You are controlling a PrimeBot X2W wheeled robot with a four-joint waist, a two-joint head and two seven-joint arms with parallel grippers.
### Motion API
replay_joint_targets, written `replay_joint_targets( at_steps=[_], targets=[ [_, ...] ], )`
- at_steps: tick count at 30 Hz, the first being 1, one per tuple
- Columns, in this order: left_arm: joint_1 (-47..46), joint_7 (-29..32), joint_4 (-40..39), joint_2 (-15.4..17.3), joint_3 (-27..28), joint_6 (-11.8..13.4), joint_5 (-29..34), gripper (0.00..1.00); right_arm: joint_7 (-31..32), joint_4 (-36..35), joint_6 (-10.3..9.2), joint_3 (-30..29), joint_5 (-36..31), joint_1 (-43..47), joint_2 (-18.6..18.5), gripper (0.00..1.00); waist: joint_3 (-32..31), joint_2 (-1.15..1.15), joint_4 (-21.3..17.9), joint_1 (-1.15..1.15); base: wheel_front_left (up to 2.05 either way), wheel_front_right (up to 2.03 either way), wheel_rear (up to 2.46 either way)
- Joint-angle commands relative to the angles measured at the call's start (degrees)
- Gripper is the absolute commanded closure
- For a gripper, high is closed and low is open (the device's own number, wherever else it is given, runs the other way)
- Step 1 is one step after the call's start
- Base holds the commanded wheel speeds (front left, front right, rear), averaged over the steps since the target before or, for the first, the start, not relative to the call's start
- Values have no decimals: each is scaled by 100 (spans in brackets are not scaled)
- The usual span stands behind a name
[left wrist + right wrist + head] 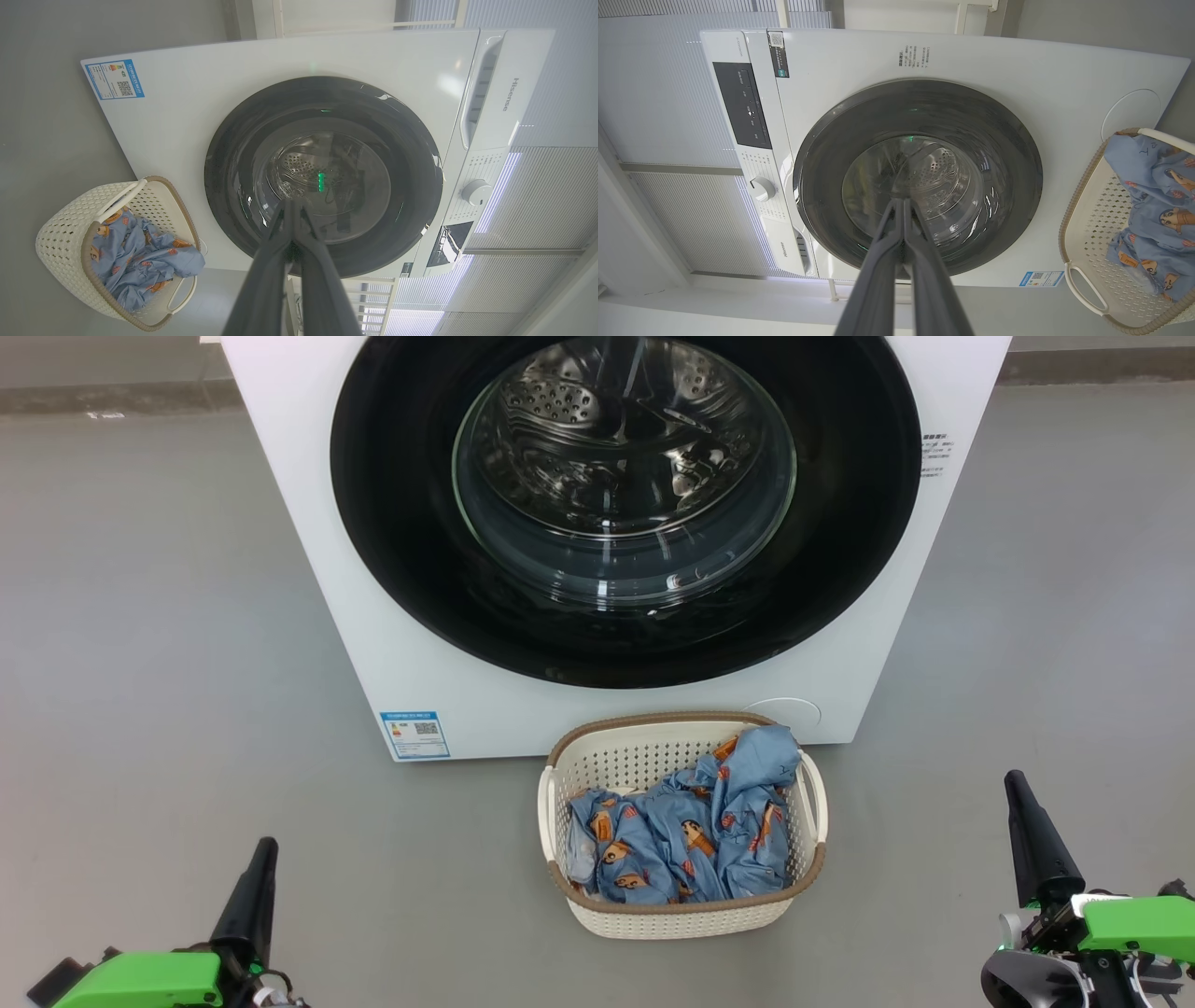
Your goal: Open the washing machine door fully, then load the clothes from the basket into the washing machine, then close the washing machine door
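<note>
A: Ground and room first?
B: Smooth grey floor (149, 616), matte with a faint sheen. Pale slatted blinds (668, 93) run behind the machine in the right wrist view.
A: The machine?
B: The washing machine (308, 579) stands on that floor, white, facing the head camera. The washing machine door (392, 541) lies flat against its front, a glossy black ring round a clear domed window (624, 485) (the steel drum's holes read plainly through the glass). A blue label (414, 735) sits at the front's lower left corner. A round knob (762, 188) and a dark panel (742, 107) sit on the top strip.
A: Basket?
B: The basket (681, 917) is on the floor just before the machine's foot, below the door, slightly right of centre. The clothes (691, 831) lie heaped inside, light blue with orange figures, one fold rising above the far right rim.
A: Arms?
B: The left gripper (265, 847) is low at the left and the right gripper (1014, 780) low at the right. Both are well apart from basket and door, with the basket between them. Each pair of dark fingers is pressed together, holding nothing.
</note>
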Motion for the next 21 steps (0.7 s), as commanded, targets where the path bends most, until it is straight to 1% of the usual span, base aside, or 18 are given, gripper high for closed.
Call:
replay_joint_targets(
  at_steps=[1, 21],
  targets=[
    [-82, 27, -101, 89, 195, -3, 55, 100, 31, -134, 8, 91, -64, -50, -31, 100, 0, 0, 0, 0, 0, 0, 0],
    [-83, 35, -100, 82, 205, -3, 63, 100, 41, -133, 8, 79, -74, -51, -23, 100, 0, 0, 0, 0, 0, 0, 0]
  ],
)
